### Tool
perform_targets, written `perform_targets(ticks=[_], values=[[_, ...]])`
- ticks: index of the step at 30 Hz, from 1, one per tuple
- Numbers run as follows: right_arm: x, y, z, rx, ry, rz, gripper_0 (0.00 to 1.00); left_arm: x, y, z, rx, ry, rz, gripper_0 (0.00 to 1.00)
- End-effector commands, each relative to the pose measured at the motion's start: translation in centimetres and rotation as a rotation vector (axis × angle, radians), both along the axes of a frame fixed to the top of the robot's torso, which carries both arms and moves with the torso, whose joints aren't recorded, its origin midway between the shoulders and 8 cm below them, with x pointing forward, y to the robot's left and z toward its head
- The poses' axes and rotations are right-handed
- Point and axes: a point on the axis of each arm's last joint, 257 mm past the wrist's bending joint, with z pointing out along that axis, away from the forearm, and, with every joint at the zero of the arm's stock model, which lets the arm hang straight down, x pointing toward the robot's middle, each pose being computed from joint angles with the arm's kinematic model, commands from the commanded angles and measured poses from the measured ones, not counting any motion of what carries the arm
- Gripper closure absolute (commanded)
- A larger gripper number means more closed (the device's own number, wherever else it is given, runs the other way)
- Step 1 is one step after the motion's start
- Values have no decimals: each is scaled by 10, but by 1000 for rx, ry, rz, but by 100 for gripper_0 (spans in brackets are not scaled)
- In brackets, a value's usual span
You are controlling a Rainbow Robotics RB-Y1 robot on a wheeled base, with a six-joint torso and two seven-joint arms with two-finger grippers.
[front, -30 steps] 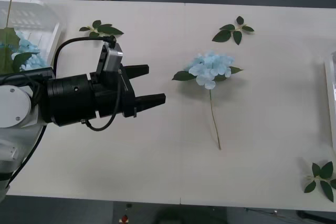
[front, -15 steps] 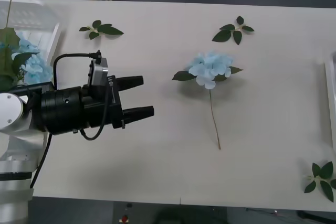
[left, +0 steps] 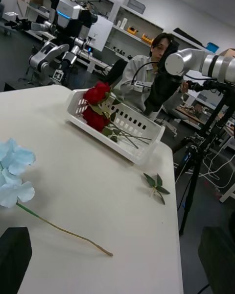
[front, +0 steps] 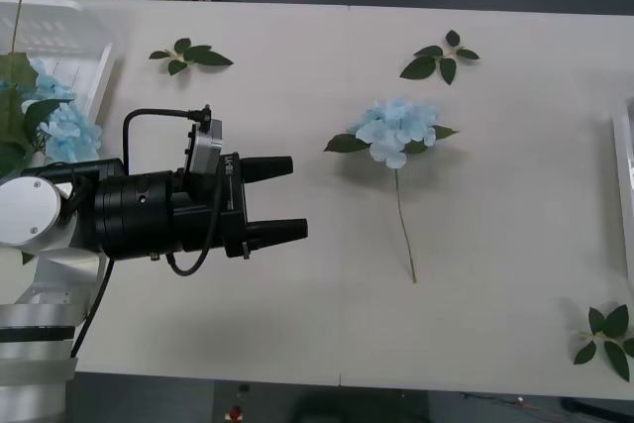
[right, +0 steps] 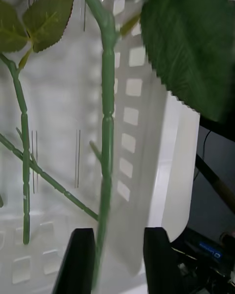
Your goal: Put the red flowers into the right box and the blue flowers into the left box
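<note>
The left gripper (front: 282,198) was nearest, stretched level over the near-left part of the white table (front: 297,324) on a thick black forearm, its two black fingers spread apart and holding nothing. It pointed across the table toward a pale-blue hydrangea (front: 397,130) that lay well apart from the fingertips, its head toward the far side and its thin stem trailing back toward the near edge.

Beyond the left arm, at the far-left corner, the left box (front: 84,42) held more blue flowers (front: 67,131) and green leaves. Loose leaf sprigs lay on the far side of the table (front: 190,54) (front: 440,58) and at the near-right corner (front: 606,336).

At the right edge the right box (left: 142,149) held red roses (left: 97,107) at one end, with their stems running along its floor. The right gripper (right: 115,259) hung over that box with a rose stem (right: 106,142) running between its black fingers; whether they pinched it, I could not tell.
</note>
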Motion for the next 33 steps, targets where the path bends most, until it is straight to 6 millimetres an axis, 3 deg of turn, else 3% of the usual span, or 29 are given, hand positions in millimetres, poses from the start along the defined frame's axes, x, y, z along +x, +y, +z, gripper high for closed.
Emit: perform_targets(ticks=[1,5,11,18,25,33], values=[[9,7,2,37,-44,-9,25,-2,0,8,-4,-31,-8,0],[21,27,-1,94,-61,10,22,-2,0,8,-4,-31,-8,0],[40,93,10,218,-58,63,18,-2,0,8,-4,-31,-8,0],[65,201,26,287,-56,179,14,-2,0,8,-4,-31,-8,0],[70,315,30,395,-105,234,11,-2,0,8,-4,-31,-8,0],[77,423,41,534,-176,305,5,-2,0,8,-4,-31,-8,0]])
